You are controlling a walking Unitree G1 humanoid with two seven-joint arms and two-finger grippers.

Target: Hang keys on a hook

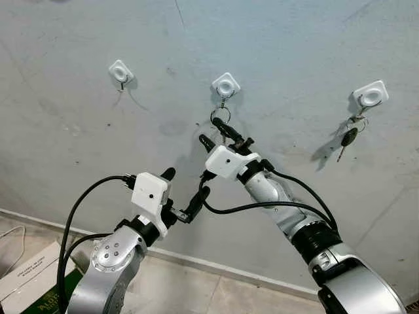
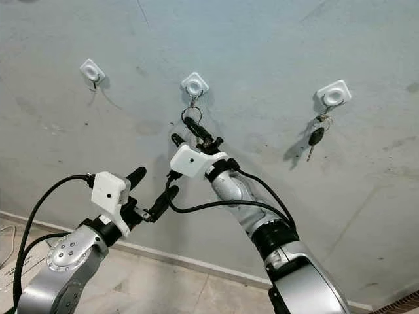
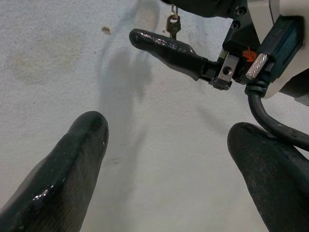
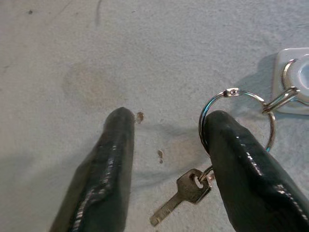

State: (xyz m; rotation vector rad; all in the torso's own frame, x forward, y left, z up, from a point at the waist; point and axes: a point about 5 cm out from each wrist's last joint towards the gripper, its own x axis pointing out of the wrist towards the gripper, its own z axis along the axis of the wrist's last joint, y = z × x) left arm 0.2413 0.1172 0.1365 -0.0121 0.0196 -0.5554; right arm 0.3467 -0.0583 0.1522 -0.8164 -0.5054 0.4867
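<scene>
My right gripper (image 4: 166, 159) is raised to the grey wall (image 1: 78, 52), fingers apart, one fingertip through the silver key ring (image 4: 236, 118) hanging on the white middle hook (image 1: 226, 86); its small brass key (image 4: 181, 193) dangles. Left gripper (image 3: 164, 159) hovers below, fingers spread. Black-headed keys (image 1: 348, 137) hang on the white right-hand hook (image 1: 370, 96).

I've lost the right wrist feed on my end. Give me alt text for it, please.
A silver key ring is looped onto the metal hook of a white wall mount, with one finger of the open right gripper passing through the ring. A small key dangles from the ring against the grey wall.
</scene>
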